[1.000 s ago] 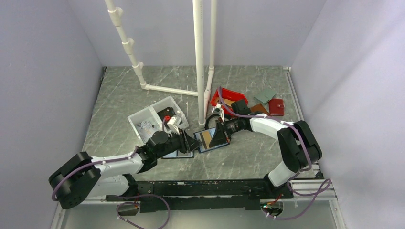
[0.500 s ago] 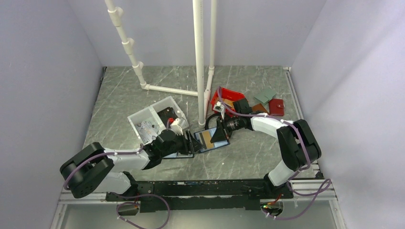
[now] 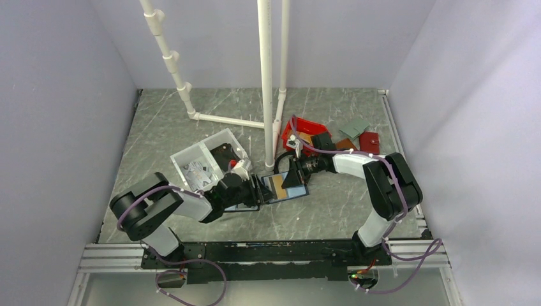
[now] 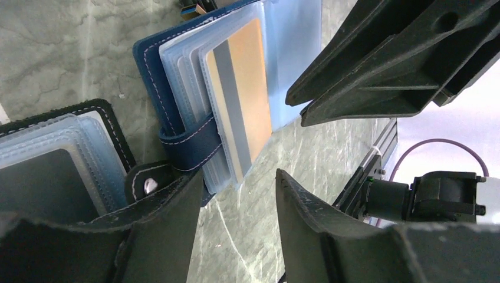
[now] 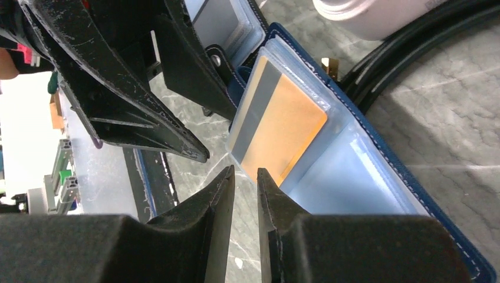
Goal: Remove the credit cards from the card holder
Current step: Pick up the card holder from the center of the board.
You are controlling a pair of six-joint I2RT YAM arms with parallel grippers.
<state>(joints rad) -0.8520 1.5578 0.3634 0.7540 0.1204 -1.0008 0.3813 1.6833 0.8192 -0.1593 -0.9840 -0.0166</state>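
The navy card holder point(image 3: 296, 192) lies open on the table between the two arms, its light-blue sleeves point(image 5: 348, 177) showing. One of the credit cards point(image 4: 252, 88), gold-orange with a grey stripe, sits in a sleeve and sticks out of its edge point(image 5: 282, 131). The holder's strap point(image 4: 186, 141) lies across the sleeves. My left gripper point(image 4: 239, 180) stands open just short of the holder's edge, nothing between its fingers. My right gripper point(image 5: 244, 175) is at the card's corner, its jaws a narrow slit apart with the card's edge and table showing between them. In the top view the left gripper point(image 3: 255, 189) and right gripper point(image 3: 290, 180) face each other over the holder.
A black-edged folio point(image 4: 53, 171) lies under the left gripper. A white bin point(image 3: 203, 159) is behind it, and a white pipe post point(image 3: 266, 83) stands just beyond the holder. A red tray point(image 3: 307, 129) and other wallets point(image 3: 368, 142) sit at the back right.
The left gripper has opened and come down toward the holder while its arm swung inward. The right gripper's jaws have parted slightly from shut.
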